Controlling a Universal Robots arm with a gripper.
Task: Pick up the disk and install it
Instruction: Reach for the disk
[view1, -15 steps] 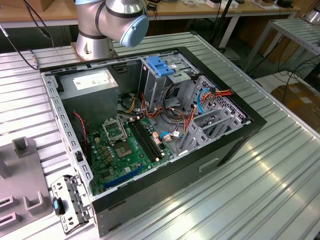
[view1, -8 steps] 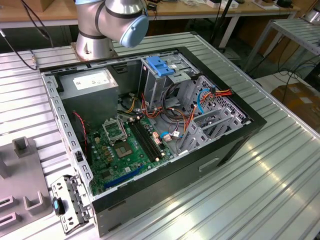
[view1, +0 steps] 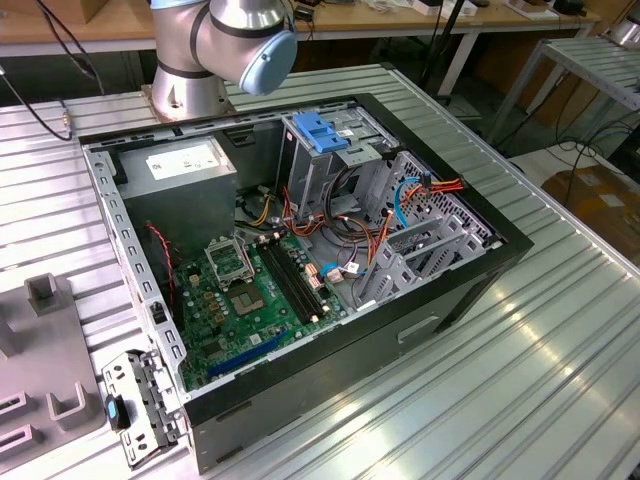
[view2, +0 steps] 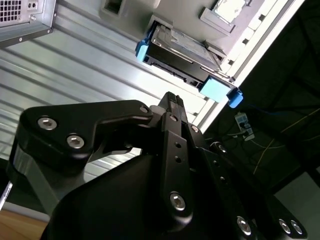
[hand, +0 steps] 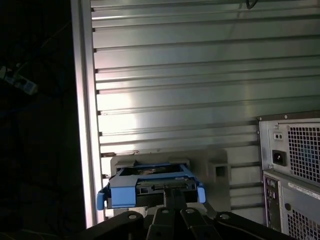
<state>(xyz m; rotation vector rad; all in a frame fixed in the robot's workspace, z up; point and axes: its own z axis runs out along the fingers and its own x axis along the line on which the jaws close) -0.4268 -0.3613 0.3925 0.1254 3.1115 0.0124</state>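
**Item: my gripper** (view2: 172, 98). Black linkage in the foreground of both wrist views. It carries nothing. It is shut.

**Item: the disk** (view2: 182, 47). Silver drive with blue rails (view2: 216, 89) on its two sides, standing on end in a grey holder (hand: 219, 169) near the edge of the ribbed metal table (hand: 200, 75).
- Position from my tool: straight ahead, just past my tip. It is close but apart, and the second wrist view shows a strip of table between us.
- Lie: one end face is turned toward me with a blue tab at either side. I judge that the long axis runs away from me, roughly in line with my approach, so the rails sit on either side of my centre line.

**Item: computer case** (view1: 480, 280). It lies open on the same table in the exterior view, and its drive cage (view1: 325, 175) is topped by a blue latch plate (view1: 320, 130). The case's vented rear (hand: 295, 165) stands off to one side of my gripper, well apart from the disk.

**Status:** the disk is not yet lifted.
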